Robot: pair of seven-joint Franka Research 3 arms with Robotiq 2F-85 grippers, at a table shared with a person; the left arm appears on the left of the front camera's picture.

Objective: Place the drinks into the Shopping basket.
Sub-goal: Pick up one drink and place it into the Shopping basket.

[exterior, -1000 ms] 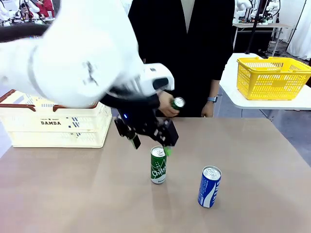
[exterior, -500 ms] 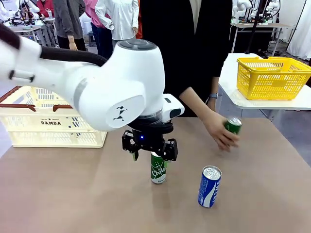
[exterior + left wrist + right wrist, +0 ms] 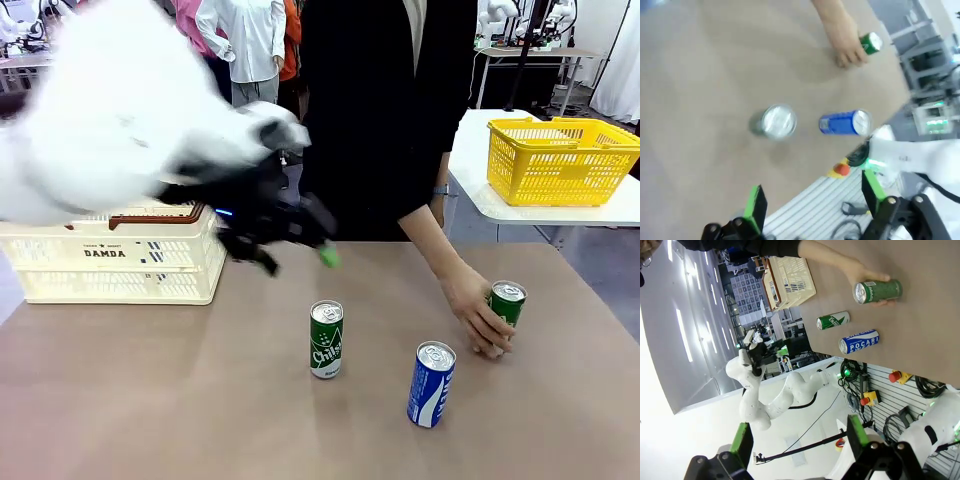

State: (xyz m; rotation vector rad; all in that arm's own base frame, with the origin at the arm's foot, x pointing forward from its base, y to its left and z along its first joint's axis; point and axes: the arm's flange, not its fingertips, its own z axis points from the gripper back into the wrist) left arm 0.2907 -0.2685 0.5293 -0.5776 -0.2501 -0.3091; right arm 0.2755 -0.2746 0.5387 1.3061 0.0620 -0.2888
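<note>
Drinks stand on the table (image 3: 150,400): the middle green can (image 3: 326,340) upright, the blue can (image 3: 431,385) right of it, nearer the robot, and the second green can (image 3: 507,305) farther right, touched by a person's hand (image 3: 475,318). The Shopping basket (image 3: 110,265) sits well left of the middle green can. The left gripper (image 3: 298,258) hovers between the two, jaws spread and empty. The right gripper (image 3: 800,437) is likewise spread, holding nothing.

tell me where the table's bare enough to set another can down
Bare: the near-left table, between the Shopping basket and the middle green can, and the near-right corner past the blue can. Crowded: the right half, where the blue can, the second green can and the person's hand on it sit close.
</note>
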